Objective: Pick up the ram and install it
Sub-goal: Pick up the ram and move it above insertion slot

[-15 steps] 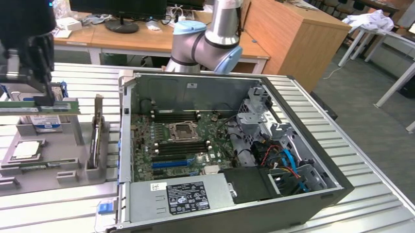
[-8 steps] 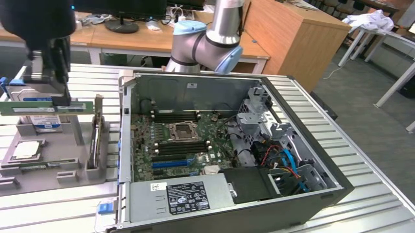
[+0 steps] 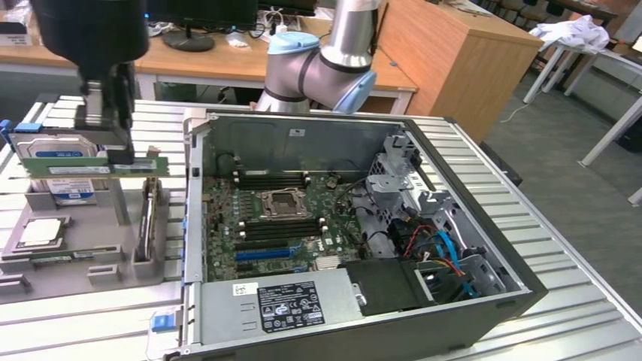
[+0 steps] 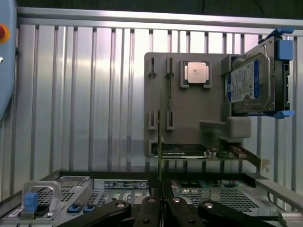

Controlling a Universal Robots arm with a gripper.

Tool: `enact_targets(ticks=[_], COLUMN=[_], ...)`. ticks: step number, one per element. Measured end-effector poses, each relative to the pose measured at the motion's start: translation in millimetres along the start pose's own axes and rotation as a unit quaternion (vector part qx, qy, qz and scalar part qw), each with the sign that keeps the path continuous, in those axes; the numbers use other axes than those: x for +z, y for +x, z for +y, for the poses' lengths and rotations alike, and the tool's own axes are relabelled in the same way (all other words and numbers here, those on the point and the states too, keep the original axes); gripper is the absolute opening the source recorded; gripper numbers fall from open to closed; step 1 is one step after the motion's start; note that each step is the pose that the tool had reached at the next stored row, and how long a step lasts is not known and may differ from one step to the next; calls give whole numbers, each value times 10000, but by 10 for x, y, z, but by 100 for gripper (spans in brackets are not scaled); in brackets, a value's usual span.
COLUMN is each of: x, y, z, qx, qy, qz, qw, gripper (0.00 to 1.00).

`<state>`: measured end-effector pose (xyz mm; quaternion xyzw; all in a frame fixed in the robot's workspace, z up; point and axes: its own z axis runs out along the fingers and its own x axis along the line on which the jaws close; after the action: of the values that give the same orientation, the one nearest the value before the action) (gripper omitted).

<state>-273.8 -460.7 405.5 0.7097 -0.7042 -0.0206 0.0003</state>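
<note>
**Ram pinched in the claw, hanging beside the open case**

I have the claw (image 3: pixel 120 158) pressed together on the ram (image 3: pixel 92 167), pinching it near one end. In the exterior view the stick lies level and long-side-on, at about 9 o'clock from the case (image 3: pixel 301 131) and just in front of the drive (image 3: pixel 62 147). It looks to me clear of the tray (image 3: pixel 60 282), not seated in any holder there.

I judge the edge grip is what keeps the board flat between the fingers, so the contact edge can face down towards a slot. The case lies on its side with the panel off, which leaves the board open from above. The slots (image 3: pixel 263 180) run at 12 and 6 o'clock of the socket (image 3: pixel 280 203).

From the wrist I get the ram edge-on, a thin dark line rising from between the fingers (image 4: pixel 147 208), so its chips and sticker are lost there. In the exterior view the claw's upper body is cut off by the frame edge. I cannot see exactly where the pads meet the board. I cannot tell which slots are free or whether their latches are open. The card (image 4: pixel 236 155) in the tray is not hidden by the case rim.
</note>
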Motion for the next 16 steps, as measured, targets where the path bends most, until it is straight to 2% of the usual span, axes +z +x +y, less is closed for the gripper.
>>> enact_targets(ticks=[16], x=[-12], y=[3], z=[-382], qx=[-11], qy=[-2], qz=[1], qw=[10000], gripper=[12])
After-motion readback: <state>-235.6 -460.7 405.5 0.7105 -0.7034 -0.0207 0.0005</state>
